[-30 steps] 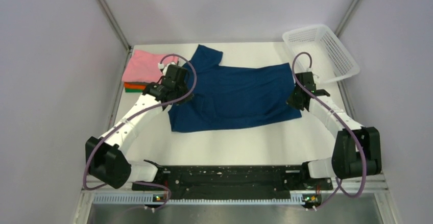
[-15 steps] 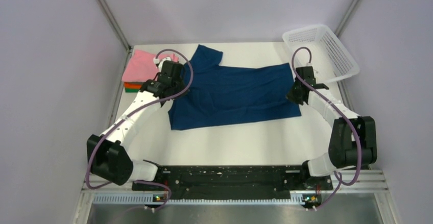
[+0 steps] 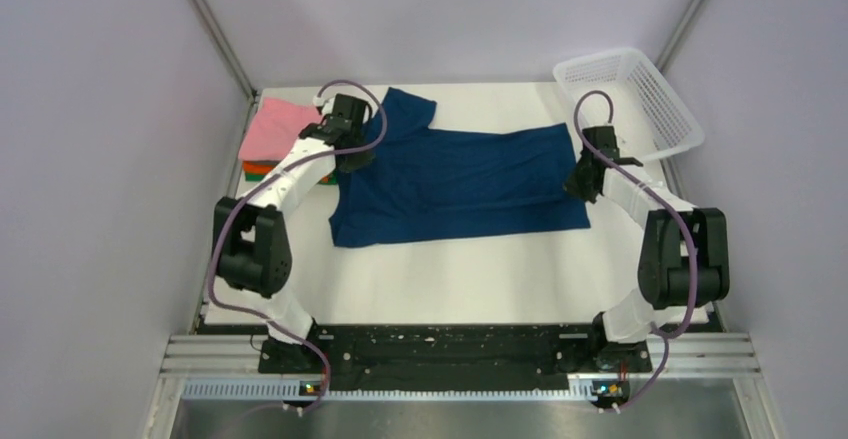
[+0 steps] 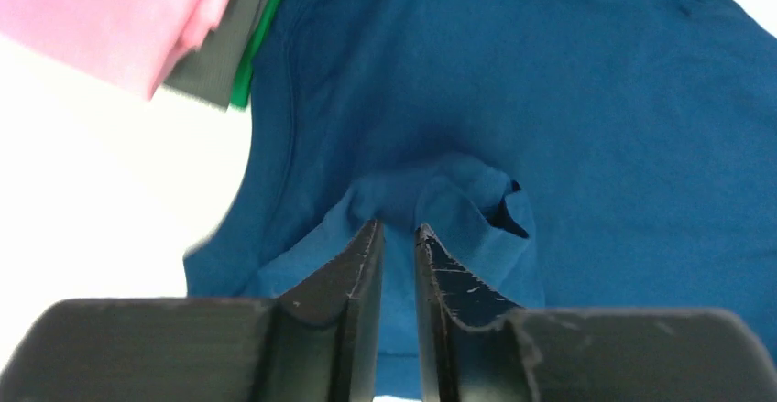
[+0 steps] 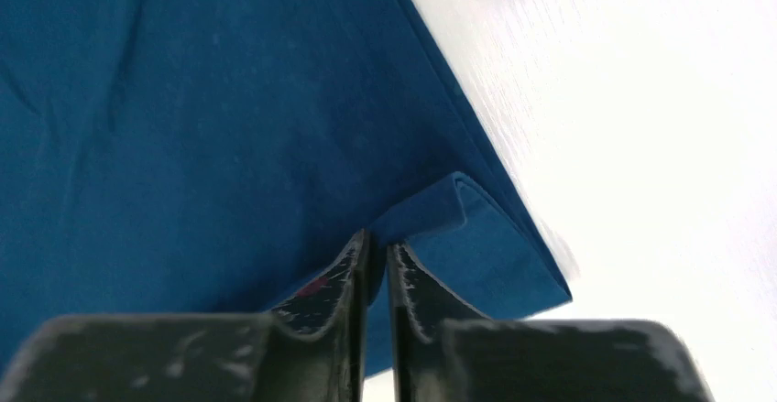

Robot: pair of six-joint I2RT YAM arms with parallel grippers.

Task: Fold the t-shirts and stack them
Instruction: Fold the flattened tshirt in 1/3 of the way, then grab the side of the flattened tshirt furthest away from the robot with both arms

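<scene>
A navy blue t-shirt (image 3: 460, 184) lies spread across the middle of the white table, its print hidden. My left gripper (image 3: 352, 157) is opening to release a pinch of the shirt's left side; the left wrist view shows the cloth bunched between the fingertips (image 4: 399, 228). My right gripper (image 3: 580, 181) is shut on the shirt's right edge; the right wrist view shows a fold of the hem (image 5: 458, 210) held at the jaws (image 5: 377, 242). A stack of folded shirts sits at the back left: pink (image 3: 275, 129) on top, orange and green edges (image 3: 262, 169) below.
A white mesh basket (image 3: 628, 99) stands at the back right corner. Metal frame posts and grey walls enclose the table. The stack's pink, grey and green edges (image 4: 220, 54) lie close to my left gripper.
Both grippers have moved toward the back of the table, dragging the navy shirt with them. The left arm has stretched out further, and the shirt's front edge has shifted back.
</scene>
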